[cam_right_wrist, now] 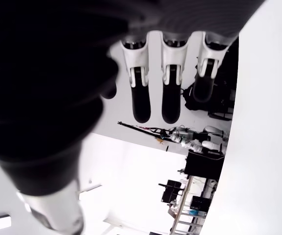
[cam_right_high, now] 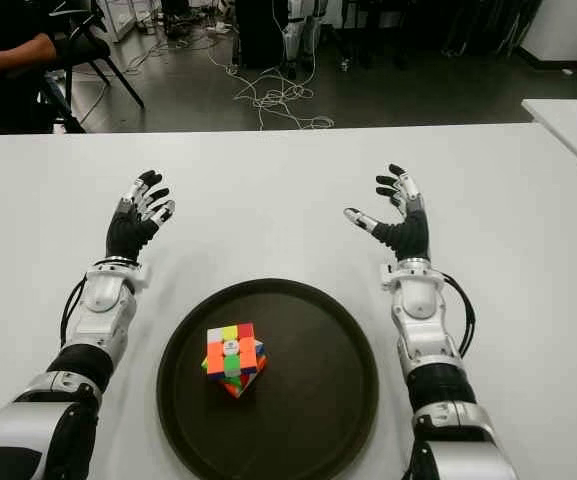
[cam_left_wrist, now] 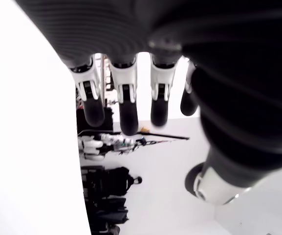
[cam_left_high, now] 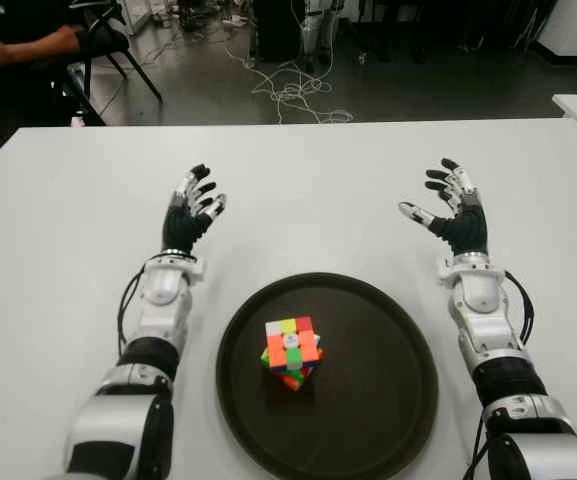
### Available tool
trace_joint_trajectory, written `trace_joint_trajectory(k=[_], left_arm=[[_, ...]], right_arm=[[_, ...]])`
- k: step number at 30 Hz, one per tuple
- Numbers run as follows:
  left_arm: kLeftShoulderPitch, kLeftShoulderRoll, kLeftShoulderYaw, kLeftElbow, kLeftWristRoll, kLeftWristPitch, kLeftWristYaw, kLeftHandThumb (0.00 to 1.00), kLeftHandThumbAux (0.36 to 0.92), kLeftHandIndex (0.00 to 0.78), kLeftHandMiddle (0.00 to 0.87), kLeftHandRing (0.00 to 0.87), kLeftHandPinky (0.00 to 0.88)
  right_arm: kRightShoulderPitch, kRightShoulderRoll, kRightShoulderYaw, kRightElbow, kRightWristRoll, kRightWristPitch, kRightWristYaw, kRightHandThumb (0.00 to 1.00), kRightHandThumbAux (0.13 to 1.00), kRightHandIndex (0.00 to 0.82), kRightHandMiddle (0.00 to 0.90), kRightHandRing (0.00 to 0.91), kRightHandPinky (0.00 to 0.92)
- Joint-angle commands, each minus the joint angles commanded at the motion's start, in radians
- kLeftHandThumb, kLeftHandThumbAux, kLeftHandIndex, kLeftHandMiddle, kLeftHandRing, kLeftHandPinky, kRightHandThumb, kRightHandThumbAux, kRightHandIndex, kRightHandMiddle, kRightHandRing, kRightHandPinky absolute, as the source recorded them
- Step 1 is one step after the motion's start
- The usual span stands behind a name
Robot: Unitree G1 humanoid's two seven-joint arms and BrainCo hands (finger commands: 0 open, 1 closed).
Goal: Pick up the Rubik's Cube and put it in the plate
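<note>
The white table (cam_left_high: 298, 170) filled most of the frame; beyond its far edge, at the top, lay a dark floor with loose cables (cam_left_high: 288, 85), and a seated person's arm (cam_left_high: 23, 45) showed at the upper left.

A round dark plate (cam_left_high: 388, 400) sat at the lower centre of the frame, between the two forearms. The Rubik's Cube (cam_left_high: 292, 352) lay inside the plate, left of its centre and flat, with its layers twisted out of line. Neither hand touched it.

The left hand (cam_left_high: 193, 210) showed left of centre, above the plate's upper left rim, its fingers extended, slightly spread and holding nothing. The right hand (cam_left_high: 450, 205) showed right of centre, above the plate's upper right rim, its fingers spread and its thumb held out toward the middle, also holding nothing. Both wrist views confirmed straight fingers with nothing between them.

Judged from this layout, the placing step appeared complete: the cube was in the plate and both hands were clear. The next move would call only for lowering or retracting the arms without striking the plate's rim. No regrasp appeared necessary.
</note>
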Motion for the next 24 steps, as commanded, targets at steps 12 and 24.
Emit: trace_joint_trajectory(k=[12,24], left_arm=[[-0.001,0.007,-0.019,0.034,0.054,-0.092,0.059,0.021,0.747,0.053,0.094,0.088,0.104],[-0.005,0.005,-0.020,0.057,0.066,-0.126,0.101,0.000,0.726,0.042,0.081,0.071,0.086]], right_arm=[[-0.003,-0.004,0.009,0.017,-0.016,-0.032,0.002,0.071,0.829,0.155,0.258,0.238,0.191],[-0.009,-0.004,0.007,0.027,-0.022,-0.029,0.000,0.115,0.822,0.149,0.260,0.246,0.214]])
